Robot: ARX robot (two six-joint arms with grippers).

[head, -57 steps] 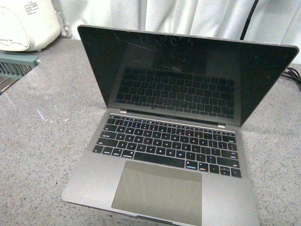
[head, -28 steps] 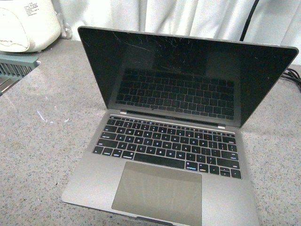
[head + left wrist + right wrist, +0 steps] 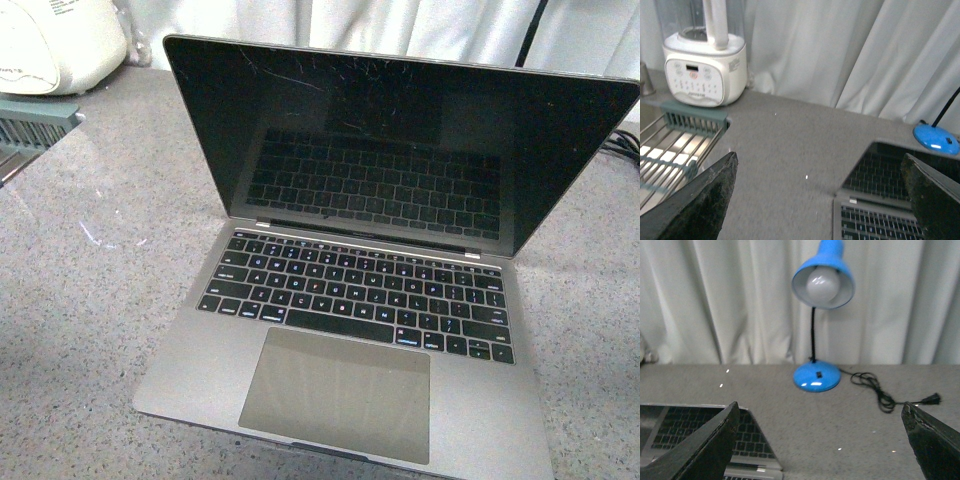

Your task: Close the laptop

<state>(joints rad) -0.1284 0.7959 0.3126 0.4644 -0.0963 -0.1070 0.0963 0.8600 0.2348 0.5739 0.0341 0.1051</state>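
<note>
The laptop (image 3: 370,330) is a space-grey metal one with black keys and a large trackpad. It stands open on the speckled grey counter (image 3: 90,300), its scratched black screen (image 3: 390,150) upright and facing me. No arm shows in the front view. My left gripper (image 3: 822,192) is open and empty, above the counter beside the laptop's (image 3: 880,210) corner. My right gripper (image 3: 822,437) is open and empty, above the counter beside the laptop's (image 3: 700,432) other side.
A white kitchen appliance (image 3: 705,70) stands at the back left, next to a wire rack (image 3: 670,150) with a green frame. A blue desk lamp (image 3: 817,315) and its black cable (image 3: 880,392) stand at the back right. White curtains (image 3: 715,300) hang behind.
The front view has shifted a little: the laptop sits slightly higher and closer in the picture. The laptop's lid stands at the same angle.
</note>
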